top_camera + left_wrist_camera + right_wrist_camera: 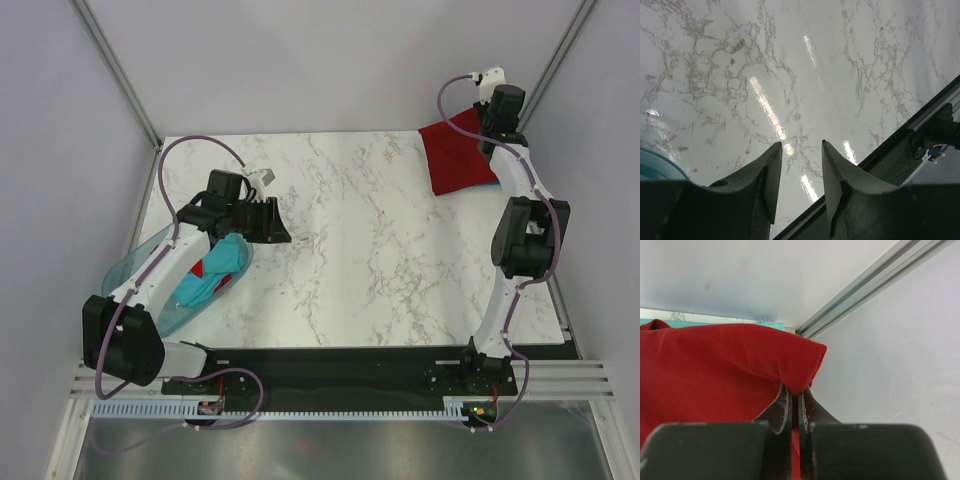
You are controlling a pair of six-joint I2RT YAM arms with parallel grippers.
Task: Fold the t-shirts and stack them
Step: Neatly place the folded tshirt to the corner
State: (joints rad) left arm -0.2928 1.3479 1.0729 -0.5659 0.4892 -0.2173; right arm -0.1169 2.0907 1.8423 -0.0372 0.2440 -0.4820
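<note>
right hand (796, 396) pinches shut on a folded edge of the red t-shirt (715, 375), which lies on a teal t-shirt (705, 323) at the far right corner of the counter (370, 250). left hand (800, 145), fingers partly apart and holding nothing, hangs over bare counter beside the basin (135, 265), where a crumpled teal t-shirt (212, 272) lies.

Grips a fold of the dark red t-shirt (715, 370) between tightly closed fingers (782, 412). Shows a thin teal strip (715, 322) behind it, near a slanting metal rail (865, 285).
</note>
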